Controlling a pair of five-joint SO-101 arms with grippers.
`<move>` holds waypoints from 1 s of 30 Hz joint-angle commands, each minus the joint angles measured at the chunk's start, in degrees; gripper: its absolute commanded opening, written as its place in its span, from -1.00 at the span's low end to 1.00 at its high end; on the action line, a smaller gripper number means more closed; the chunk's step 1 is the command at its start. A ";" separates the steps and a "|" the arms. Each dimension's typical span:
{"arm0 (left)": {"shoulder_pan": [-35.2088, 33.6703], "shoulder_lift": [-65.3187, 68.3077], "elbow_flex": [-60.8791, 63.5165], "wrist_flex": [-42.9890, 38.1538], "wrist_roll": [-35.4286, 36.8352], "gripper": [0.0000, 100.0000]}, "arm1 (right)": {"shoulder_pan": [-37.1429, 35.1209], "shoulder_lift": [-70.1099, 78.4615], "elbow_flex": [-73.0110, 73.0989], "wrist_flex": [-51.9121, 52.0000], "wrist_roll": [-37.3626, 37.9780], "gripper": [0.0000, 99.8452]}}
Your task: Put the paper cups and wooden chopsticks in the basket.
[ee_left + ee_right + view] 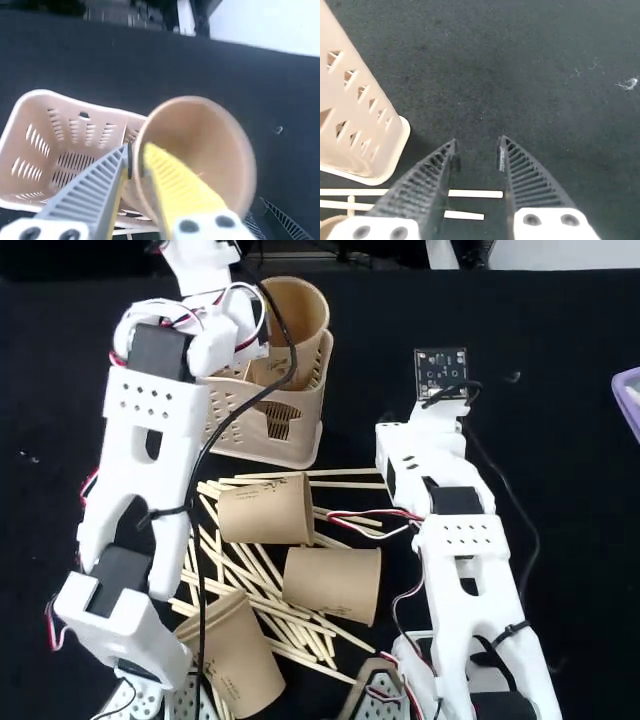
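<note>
Three brown paper cups (265, 508) and the scattered wooden chopsticks (230, 565) are left on the black worktop (560, 360); our left jaws grip a fourth cup (200, 145) by its rim over the beige slotted basket (55, 145), our right jaws parted, empty

I see even, diffuse light: matte black table (580, 490) dark, white plastic left arm (125, 480) bright, soft shadow beside beige slotted plastic basket (355, 125).

Two arms, one loaded
The left arm (140, 470) spans the frame's left, left gripper (135, 152) pinching the rim of a paper cup (200, 145); right arm (460, 550) lower right, right gripper (476, 150) parted.
</note>
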 commanded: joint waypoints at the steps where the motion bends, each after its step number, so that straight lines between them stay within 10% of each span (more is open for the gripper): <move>1: 0.31 -0.53 -0.92 -0.79 0.70 -0.68 | -0.62 0.22 -0.92 -1.49 0.35 -0.73; 15: -18.95 -2.55 3.30 -1.14 -15.21 -0.72 | -0.62 0.22 -1.10 -1.49 0.26 -0.73; 30: -12.88 2.37 5.41 -1.14 -18.90 -0.73 | -0.62 0.22 -0.92 -1.49 0.26 -0.73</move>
